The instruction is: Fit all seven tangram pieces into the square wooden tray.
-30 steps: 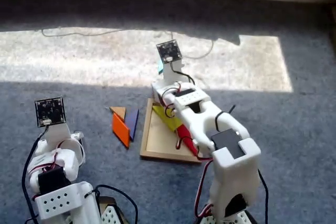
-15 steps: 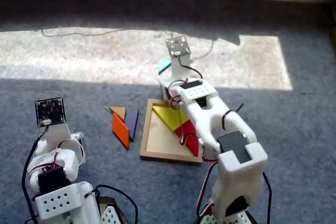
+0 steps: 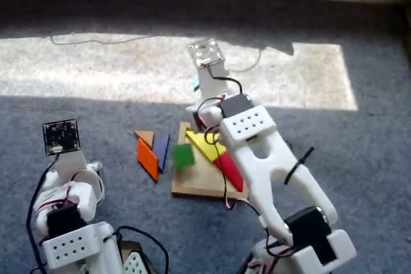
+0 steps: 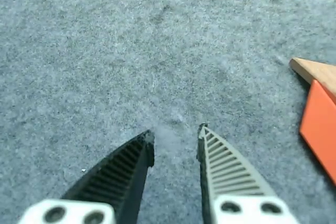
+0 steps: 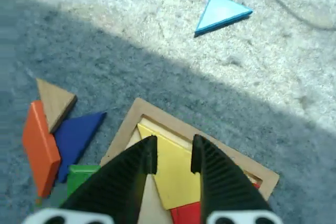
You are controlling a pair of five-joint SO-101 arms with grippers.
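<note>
The square wooden tray [image 3: 192, 189] lies mid-carpet and holds a yellow triangle [image 3: 204, 144] and a red piece [image 3: 232, 170]. A green square [image 3: 184, 156] is in mid-air over the tray's left rim. Left of the tray, an orange piece [image 3: 147, 158], a blue piece [image 3: 162, 150] and a tan triangle [image 3: 145, 137] lie together. A cyan triangle [image 5: 220, 11] lies in the sunlit patch beyond the tray. My right gripper [image 5: 173, 148] hangs over the yellow triangle [image 5: 173, 177], slightly open and holding nothing. My left gripper [image 4: 174, 129] is open over bare carpet, well left of the orange piece [image 4: 320, 129].
Grey carpet covers the floor, with a bright sunlit band at the back. A thin cable [image 3: 96, 40] runs across that band. The left arm's base [image 3: 70, 242] sits at the near left corner.
The right arm has lifted and swung, its wrist tilting back. The green square now shows over the tray's left rim, where it was not seen before. The left arm has stayed still.
</note>
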